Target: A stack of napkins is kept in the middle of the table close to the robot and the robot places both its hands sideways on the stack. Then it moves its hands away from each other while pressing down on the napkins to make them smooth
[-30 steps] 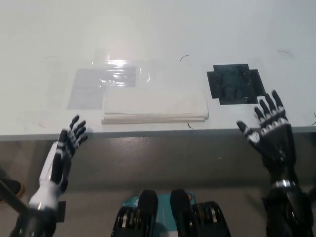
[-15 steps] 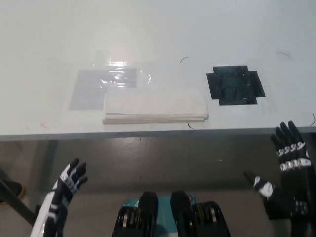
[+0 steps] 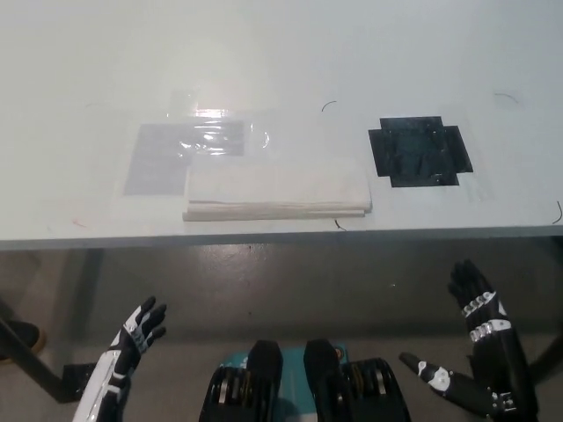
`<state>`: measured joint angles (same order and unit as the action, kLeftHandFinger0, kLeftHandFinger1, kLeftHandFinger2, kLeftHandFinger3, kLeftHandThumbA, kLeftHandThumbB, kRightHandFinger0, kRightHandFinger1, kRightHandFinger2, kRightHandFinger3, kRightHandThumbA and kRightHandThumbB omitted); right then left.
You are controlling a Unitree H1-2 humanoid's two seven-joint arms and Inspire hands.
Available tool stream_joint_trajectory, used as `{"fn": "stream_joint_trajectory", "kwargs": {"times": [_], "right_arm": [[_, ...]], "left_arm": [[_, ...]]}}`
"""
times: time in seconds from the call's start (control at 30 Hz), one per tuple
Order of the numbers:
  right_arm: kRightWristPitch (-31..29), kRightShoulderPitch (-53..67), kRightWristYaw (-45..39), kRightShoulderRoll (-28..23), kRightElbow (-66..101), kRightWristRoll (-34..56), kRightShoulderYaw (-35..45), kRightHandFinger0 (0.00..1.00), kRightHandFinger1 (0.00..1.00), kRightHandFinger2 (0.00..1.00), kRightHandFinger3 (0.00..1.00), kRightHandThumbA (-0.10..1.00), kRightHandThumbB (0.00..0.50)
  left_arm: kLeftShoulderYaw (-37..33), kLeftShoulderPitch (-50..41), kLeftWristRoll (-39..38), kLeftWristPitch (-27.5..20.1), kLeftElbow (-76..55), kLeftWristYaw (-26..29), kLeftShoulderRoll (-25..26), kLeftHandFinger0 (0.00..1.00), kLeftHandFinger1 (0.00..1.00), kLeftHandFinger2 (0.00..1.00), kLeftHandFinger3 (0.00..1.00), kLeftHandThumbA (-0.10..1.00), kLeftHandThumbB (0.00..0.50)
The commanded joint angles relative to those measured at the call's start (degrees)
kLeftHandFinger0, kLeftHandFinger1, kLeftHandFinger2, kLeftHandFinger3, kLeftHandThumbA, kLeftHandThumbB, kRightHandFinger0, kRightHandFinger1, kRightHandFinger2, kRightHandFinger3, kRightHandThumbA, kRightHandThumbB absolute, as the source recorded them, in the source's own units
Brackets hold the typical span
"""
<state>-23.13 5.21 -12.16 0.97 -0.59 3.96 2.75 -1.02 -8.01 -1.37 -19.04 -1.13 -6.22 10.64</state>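
Observation:
A white stack of napkins point(image 3: 276, 192) lies flat near the front edge of the pale table point(image 3: 281, 61), about in the middle. Both hands are back from the table edge, well short of the stack. My white left hand point(image 3: 134, 335) is at the lower left, open, fingers spread and pointing up. My black right hand point(image 3: 471, 347) is at the lower right, open too, with its thumb out to the left. Neither hand touches anything.
A clear plastic sheet point(image 3: 189, 145) over a greyish patch lies just behind and left of the stack. A black cross-shaped mark point(image 3: 419, 150) sits on the table to the stack's right. The table's front edge point(image 3: 281, 239) runs across the middle of the view.
Both hands have moved back from the table's front edge, toward the picture's bottom. The napkin stack has not moved.

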Motion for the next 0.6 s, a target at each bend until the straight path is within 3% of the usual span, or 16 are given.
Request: {"fn": "stream_joint_trajectory", "kwargs": {"times": [0.0,0.1,0.13,0.5,0.57], "right_arm": [[-3.8,-1.3,0.9,-0.5,-1.7,-0.6,0.3,1.00,1.00,1.00,1.00,1.00,0.226],[-3.8,-3.1,0.7,-0.8,-3.6,0.0,0.6,1.00,1.00,1.00,1.00,1.00,0.206],[-3.8,-3.3,1.3,-0.8,-4.3,-0.8,0.6,1.00,1.00,1.00,1.00,1.00,0.227],[-3.8,-4.4,1.8,-1.1,-6.4,-0.5,0.4,1.00,1.00,1.00,1.00,1.00,0.226],[-3.8,-4.2,1.9,-1.1,-6.2,-0.7,0.3,1.00,1.00,1.00,1.00,1.00,0.219]], "left_arm": [[0.8,0.2,1.0,-4.0,0.2,0.6,0.2,1.00,1.00,1.00,1.00,1.00,0.293],[1.3,1.3,0.7,-2.7,0.5,0.7,0.0,1.00,1.00,1.00,1.00,1.00,0.283],[1.5,1.2,0.6,-2.3,0.5,0.7,-0.1,1.00,1.00,1.00,1.00,1.00,0.275],[2.2,2.4,0.7,3.3,-0.2,0.4,0.0,1.00,1.00,1.00,1.00,1.00,0.272],[2.0,2.4,0.2,3.1,0.1,0.1,0.0,1.00,1.00,1.00,1.00,1.00,0.233]]}}
